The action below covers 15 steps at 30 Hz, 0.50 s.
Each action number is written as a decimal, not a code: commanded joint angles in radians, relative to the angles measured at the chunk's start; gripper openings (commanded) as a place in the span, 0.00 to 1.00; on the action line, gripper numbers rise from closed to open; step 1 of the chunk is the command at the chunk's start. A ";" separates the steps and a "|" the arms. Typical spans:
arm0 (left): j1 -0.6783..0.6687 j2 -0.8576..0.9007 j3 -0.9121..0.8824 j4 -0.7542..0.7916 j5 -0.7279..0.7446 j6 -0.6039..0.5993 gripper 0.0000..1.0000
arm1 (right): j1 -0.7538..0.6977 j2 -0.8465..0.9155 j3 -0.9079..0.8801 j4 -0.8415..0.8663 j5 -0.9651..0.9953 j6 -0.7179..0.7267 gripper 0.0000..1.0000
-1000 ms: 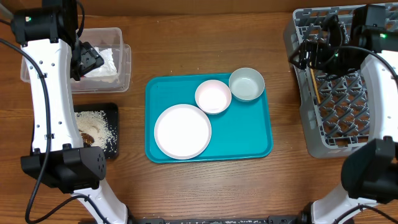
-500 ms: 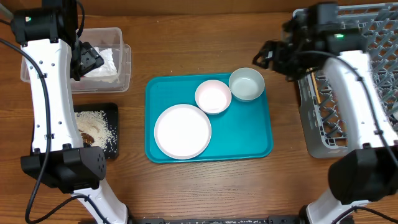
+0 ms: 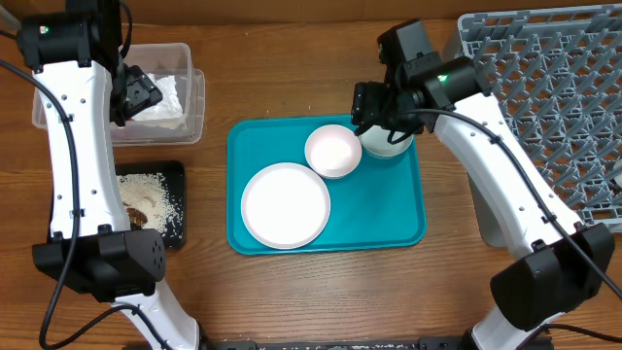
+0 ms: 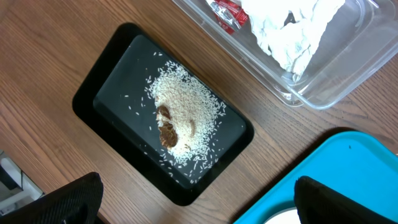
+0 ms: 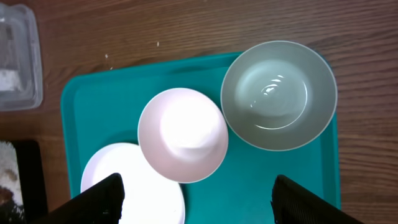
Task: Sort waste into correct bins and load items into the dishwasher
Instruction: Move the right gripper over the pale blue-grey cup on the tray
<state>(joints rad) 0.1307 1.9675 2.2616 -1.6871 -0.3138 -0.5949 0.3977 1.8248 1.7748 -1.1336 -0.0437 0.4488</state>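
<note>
Grey-green bowl (image 5: 278, 94), round and glossy, smooth pinkish-white bowl (image 5: 182, 134), rectangular teal tray (image 5: 249, 180)

Right tool (image 3: 373, 109) gone from the dish rack (image 3: 544, 97) (now uncovered), swung left, hovering over the pale grey-green bowl (image 5: 278, 94)

Bright even light, soft shadows. Small glare in pale grey-green bowl (image 5: 279, 95). Jaws blurred dark at 5 and 7 o'clock.

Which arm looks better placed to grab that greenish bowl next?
Right. The right gripper hangs open by the pale grey-green bowl; the left gripper is far off above the clear tub.
</note>
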 commanded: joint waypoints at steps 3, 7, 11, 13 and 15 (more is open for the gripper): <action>-0.007 -0.019 0.017 -0.002 0.000 0.012 1.00 | -0.008 0.060 0.018 0.064 0.058 0.118 0.76; -0.007 -0.019 0.017 -0.002 0.000 0.012 1.00 | -0.008 0.126 0.018 0.144 0.059 0.167 0.73; -0.007 -0.019 0.017 -0.002 0.000 0.012 1.00 | -0.008 0.222 0.018 0.210 0.067 0.190 0.72; -0.007 -0.019 0.017 -0.002 0.000 0.012 1.00 | -0.008 0.259 0.018 0.223 0.097 0.238 0.72; -0.007 -0.019 0.017 -0.002 0.000 0.012 1.00 | -0.010 0.290 0.018 0.237 0.127 0.269 0.69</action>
<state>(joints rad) 0.1307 1.9675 2.2616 -1.6871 -0.3138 -0.5949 0.3931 2.0743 1.7748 -0.9092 0.0254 0.6456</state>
